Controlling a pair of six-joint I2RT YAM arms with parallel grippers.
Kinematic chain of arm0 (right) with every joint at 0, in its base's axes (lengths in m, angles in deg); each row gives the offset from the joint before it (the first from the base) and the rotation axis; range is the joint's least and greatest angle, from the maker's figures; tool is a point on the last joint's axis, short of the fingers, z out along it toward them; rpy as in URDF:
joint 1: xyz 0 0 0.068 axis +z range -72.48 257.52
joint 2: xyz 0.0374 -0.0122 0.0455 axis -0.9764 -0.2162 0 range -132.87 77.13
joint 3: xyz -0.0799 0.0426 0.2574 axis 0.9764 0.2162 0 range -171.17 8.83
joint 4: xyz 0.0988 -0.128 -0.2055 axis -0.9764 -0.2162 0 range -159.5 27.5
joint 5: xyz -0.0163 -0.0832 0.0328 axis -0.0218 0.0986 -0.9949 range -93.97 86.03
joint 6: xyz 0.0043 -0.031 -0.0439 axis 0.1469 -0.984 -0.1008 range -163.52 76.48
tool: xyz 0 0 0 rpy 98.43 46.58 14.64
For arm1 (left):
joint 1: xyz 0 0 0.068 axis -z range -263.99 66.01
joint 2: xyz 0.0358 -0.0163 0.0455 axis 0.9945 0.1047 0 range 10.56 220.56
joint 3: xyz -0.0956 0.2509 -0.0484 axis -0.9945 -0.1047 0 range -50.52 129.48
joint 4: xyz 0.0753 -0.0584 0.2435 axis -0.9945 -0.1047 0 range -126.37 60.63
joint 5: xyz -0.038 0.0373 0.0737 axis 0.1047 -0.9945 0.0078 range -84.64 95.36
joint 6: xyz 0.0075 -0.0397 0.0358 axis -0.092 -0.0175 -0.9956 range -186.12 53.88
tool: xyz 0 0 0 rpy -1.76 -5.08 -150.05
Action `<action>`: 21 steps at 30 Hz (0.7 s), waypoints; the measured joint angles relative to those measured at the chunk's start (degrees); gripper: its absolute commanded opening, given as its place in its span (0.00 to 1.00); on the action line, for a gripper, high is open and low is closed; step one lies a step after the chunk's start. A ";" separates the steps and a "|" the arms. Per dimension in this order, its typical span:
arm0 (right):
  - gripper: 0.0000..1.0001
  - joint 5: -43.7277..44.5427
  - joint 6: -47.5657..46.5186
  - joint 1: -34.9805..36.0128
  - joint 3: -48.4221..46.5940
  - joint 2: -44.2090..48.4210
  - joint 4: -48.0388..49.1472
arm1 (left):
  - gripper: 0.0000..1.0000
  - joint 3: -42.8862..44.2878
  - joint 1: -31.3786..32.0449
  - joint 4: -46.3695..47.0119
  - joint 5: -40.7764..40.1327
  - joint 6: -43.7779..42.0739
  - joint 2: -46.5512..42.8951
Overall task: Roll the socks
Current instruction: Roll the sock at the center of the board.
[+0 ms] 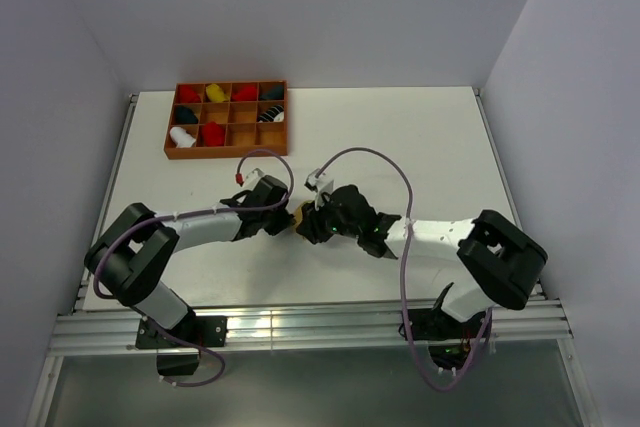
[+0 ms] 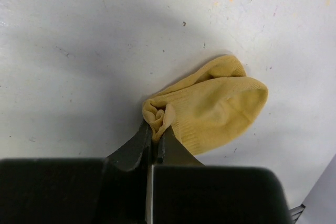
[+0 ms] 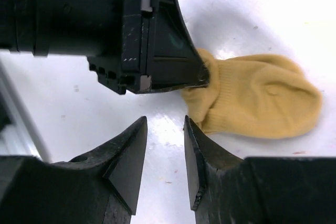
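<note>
Tabletop (image 2: 79,35): sock (image 2: 215,111) in closed left hand (image 2: 156,132)

Both arms are white tubes with chunky black joints, left arm (image 1: 200,227) and right arm (image 1: 440,235) alike. Thin purple cable (image 1: 404,247) loops off each. Right gripper (image 3: 165,120) fingers: matte black pointy wedges.
</note>
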 measured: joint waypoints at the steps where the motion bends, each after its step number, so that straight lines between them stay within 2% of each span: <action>1: 0.43 1.79 -0.94 0.98 0.63 0.61 0.57 | 0.00 0.44 0.00 -0.66 0.07 -0.28 0.13; 7: 0.44 11.34 -6.21 4.92 2.23 -0.55 4.02 | 0.00 3.39 0.00 -5.73 0.85 -1.73 0.83; 21: 0.43 23.78 -11.34 12.41 1.70 -9.53 8.92 | 0.00 6.08 -0.02 -8.70 2.67 -1.90 2.95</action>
